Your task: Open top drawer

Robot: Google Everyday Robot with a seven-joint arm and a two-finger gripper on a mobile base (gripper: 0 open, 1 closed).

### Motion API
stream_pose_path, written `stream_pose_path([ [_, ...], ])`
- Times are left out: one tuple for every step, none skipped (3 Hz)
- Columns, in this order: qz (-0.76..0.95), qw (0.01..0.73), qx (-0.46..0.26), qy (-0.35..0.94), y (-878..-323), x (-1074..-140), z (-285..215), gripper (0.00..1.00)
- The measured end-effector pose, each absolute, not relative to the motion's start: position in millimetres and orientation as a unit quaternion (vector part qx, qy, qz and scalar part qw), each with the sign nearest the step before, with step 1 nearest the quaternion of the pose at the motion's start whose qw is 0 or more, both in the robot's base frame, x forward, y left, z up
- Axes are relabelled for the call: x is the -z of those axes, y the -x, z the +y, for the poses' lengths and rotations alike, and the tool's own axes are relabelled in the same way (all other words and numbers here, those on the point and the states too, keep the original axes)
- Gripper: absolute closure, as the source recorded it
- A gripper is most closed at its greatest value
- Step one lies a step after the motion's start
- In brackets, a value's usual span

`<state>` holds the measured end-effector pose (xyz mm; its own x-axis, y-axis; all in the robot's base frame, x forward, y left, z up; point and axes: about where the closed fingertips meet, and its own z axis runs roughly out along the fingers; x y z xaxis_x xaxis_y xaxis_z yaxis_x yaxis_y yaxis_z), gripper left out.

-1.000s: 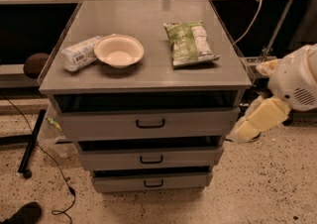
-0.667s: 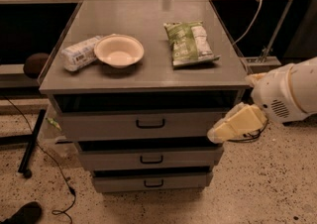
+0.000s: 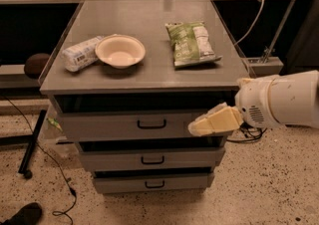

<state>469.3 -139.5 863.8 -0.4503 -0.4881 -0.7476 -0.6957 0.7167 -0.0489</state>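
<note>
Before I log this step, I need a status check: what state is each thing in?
top drawer: looks shut, handle ungripped
middle drawer: looks shut
bottom drawer: looks shut
bowl: upright, empty
chip bag: lying flat, looks unopened
white packet: on its side
gripper: at top drawer's front, right of its handle

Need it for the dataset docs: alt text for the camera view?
The robot's cream pincer is at the right end of the top drawer front, right of its dark handle. On the grey cabinet top lie a white bowl, a wrapped white packet beside it and a green snack bag.
</note>
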Motion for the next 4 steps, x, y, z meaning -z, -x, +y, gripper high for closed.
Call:
stream_pose_path([
  [0.841,0.389,-0.134,0.352,-469,-864,-139,0.0],
  [0.84,0.385,-0.144,0.355,-473,-855,-138,0.0],
  [0.836,0.367,-0.152,0.379,-474,-831,-129,0.0],
  [0.836,0.332,-0.163,0.405,-474,-798,-121,0.0],
])
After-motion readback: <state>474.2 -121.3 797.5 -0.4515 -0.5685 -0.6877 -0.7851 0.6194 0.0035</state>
